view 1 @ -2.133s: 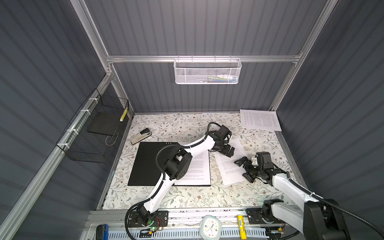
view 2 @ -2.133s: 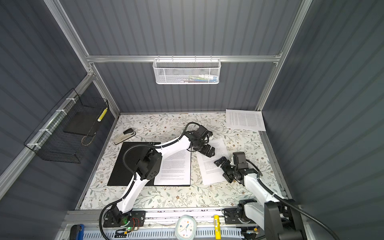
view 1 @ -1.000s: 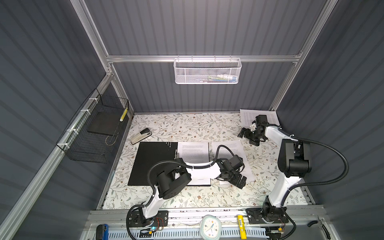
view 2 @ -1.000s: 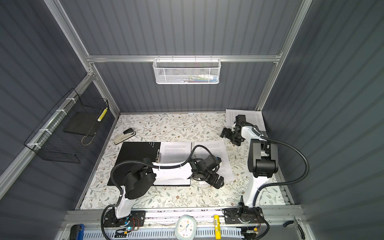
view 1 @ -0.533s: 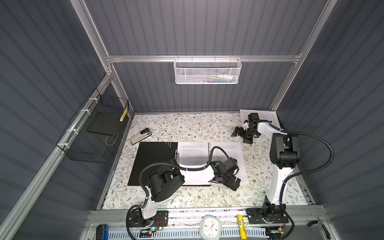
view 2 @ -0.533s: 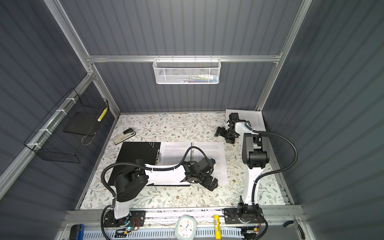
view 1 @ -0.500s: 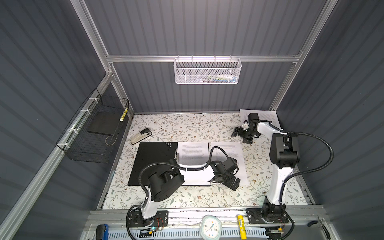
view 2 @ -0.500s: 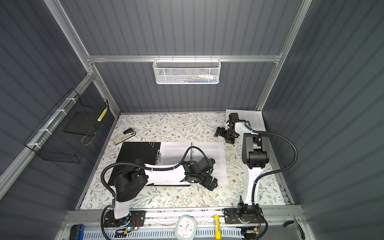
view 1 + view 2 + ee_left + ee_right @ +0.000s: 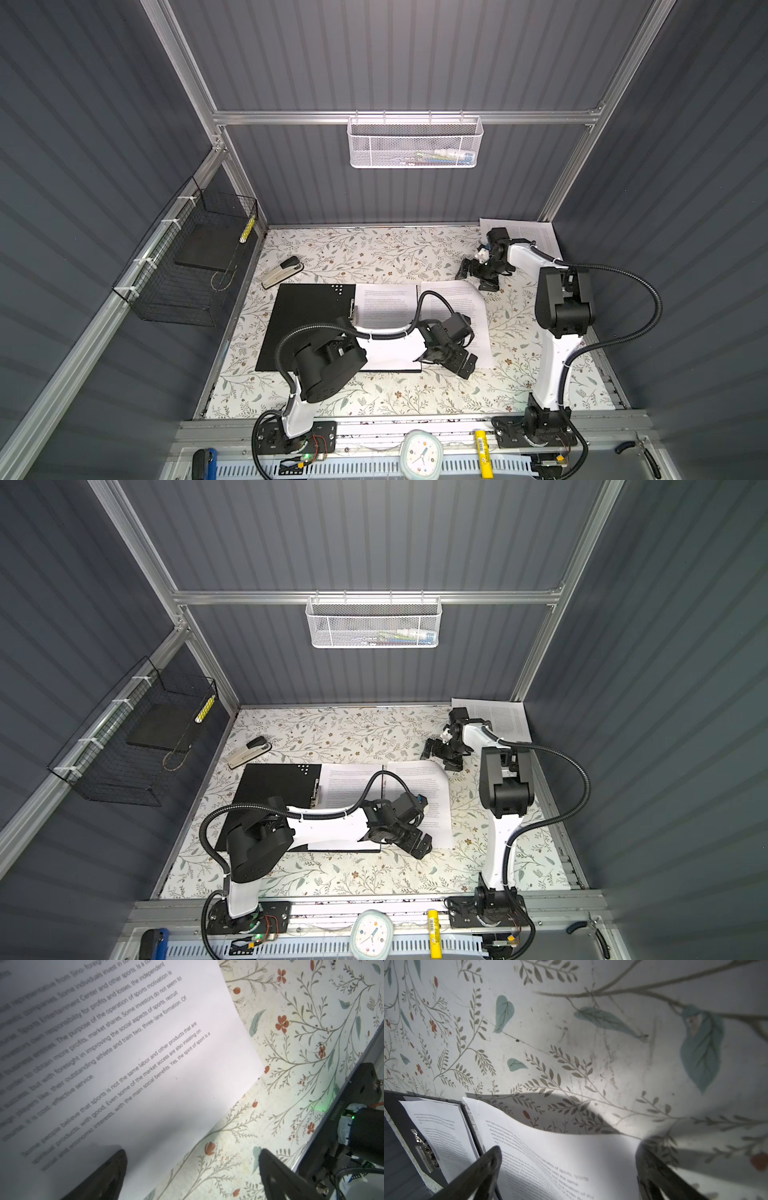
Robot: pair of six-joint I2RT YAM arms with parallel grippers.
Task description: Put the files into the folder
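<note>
files [image 9: 384, 309] beside the open folder [image 9: 307, 328].
we found the loose sheet [image 9: 469, 303] just right of the folder, lengthwise near-to-far; left gripper [image 9: 451, 363], jaws apart, straddled its near edge, right gripper [image 9: 476, 279], also apart, faced its far edge.

Folder [image 9: 307, 307] black inside; files [image 9: 473, 307] white, dense black text; table mat [image 9: 374, 257] cream, floral sprigs.

Lower half of the folder's [image 9: 307, 320] sheet [image 9: 386, 307] behind the left arm [image 9: 328, 361]; basket [image 9: 415, 145] contents, perhaps pens, indistinct

Both top views look steeply down on the whole table [image 9: 374, 253]; 2 wrist views skim it closely.
</note>
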